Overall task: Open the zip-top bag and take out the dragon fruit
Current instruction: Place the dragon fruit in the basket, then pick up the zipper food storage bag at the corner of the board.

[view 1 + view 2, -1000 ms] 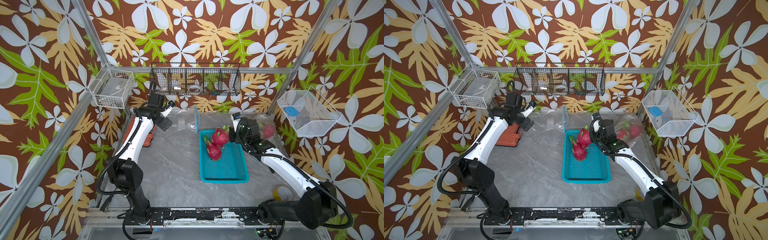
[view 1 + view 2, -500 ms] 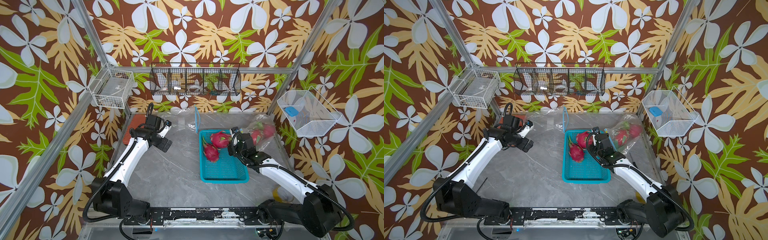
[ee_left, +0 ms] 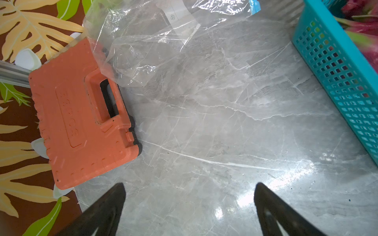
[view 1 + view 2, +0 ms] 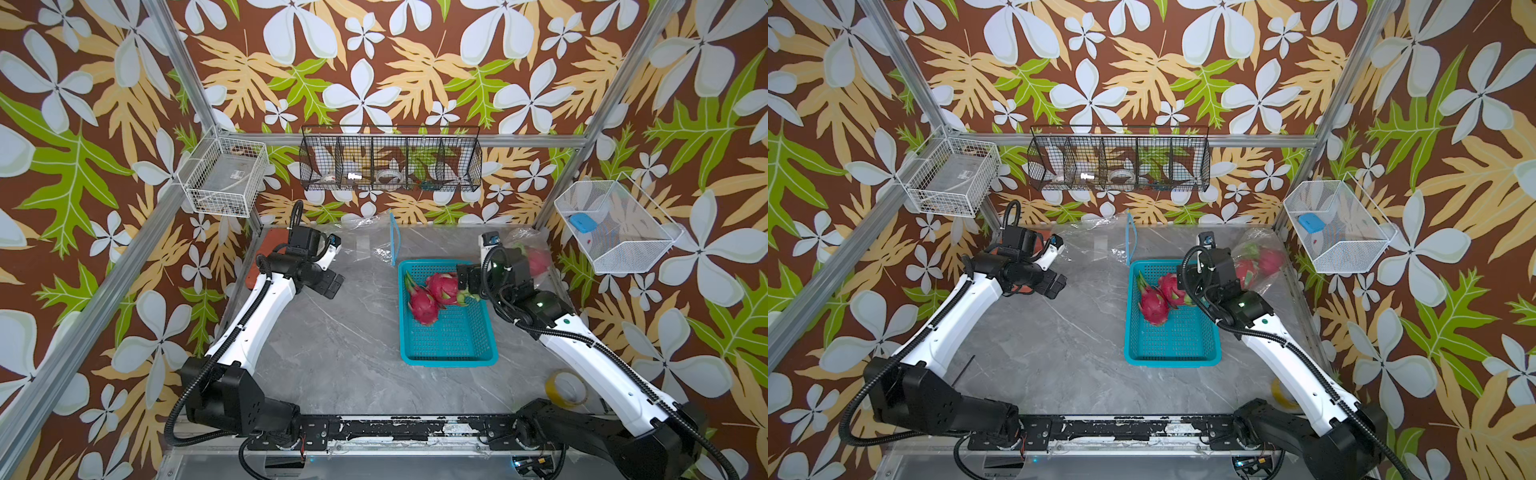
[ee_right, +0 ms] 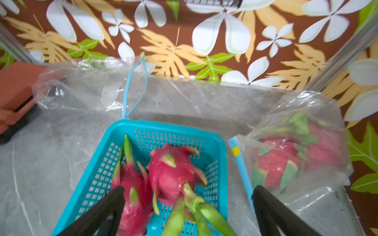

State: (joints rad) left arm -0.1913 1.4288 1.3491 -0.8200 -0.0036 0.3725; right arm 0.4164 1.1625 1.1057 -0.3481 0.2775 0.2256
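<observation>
Dragon fruit [image 4: 422,305] – two magenta ovals with green-tipped scales – already lie touching in the teal perforated basket [image 4: 449,347], toward its 12 o'clock end. At about 2 o'clock from the basket, two more dragon fruit show through a crinkled clear zip-top bag [image 5: 302,143] with a blue seal strip, so I judge the job roughly half done. The right gripper [image 5: 187,191] hangs over the basket's fruit, fingers [image 5: 266,202] spread wide and empty. The left gripper [image 3: 189,189] hovers above bare grey marbled bench [image 3: 214,126], fingers apart – near an orange moulded case [image 3: 81,114] and a slack, empty clear bag [image 3: 147,38].
</observation>
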